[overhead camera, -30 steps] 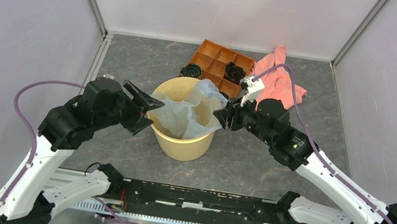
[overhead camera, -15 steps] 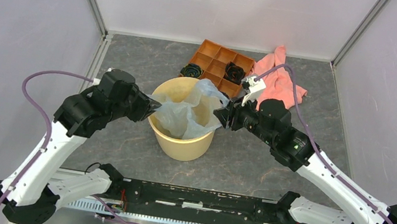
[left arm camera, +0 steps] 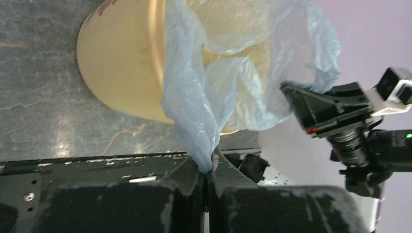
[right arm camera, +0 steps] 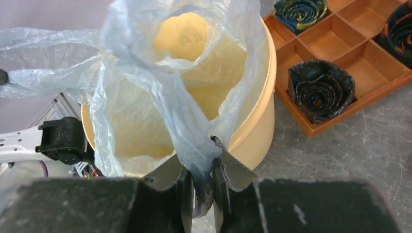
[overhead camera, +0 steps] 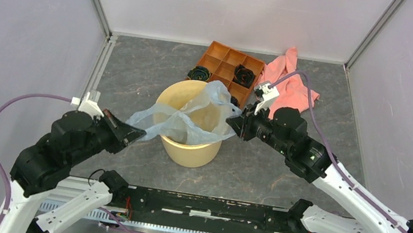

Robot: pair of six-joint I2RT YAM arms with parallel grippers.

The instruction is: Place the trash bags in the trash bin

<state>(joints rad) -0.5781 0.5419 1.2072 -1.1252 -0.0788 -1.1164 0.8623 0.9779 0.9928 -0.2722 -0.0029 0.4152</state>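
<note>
Your left claw (overhead camera: 131, 134), lower left of centre, is pinched shut on one corner of the trash bag (overhead camera: 185, 124), stretched out past the rim. The bag drapes over the mouth of the trash bin (overhead camera: 189, 153) at centre. Just right of the rim, your right claw (overhead camera: 232, 124) pinches the opposite edge.

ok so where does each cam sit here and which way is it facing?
Top external: fixed above and behind the bases, looking down; both arms show, left end effector and right end effector each pinching the trash bag stretched over the trash bin.
Left wrist: looks along its own shut fingers at the bin's side, right arm beyond.
Right wrist: looks past its own fingers into the bin, orange tray at right.
Shared: all three show bag and bin.
</note>
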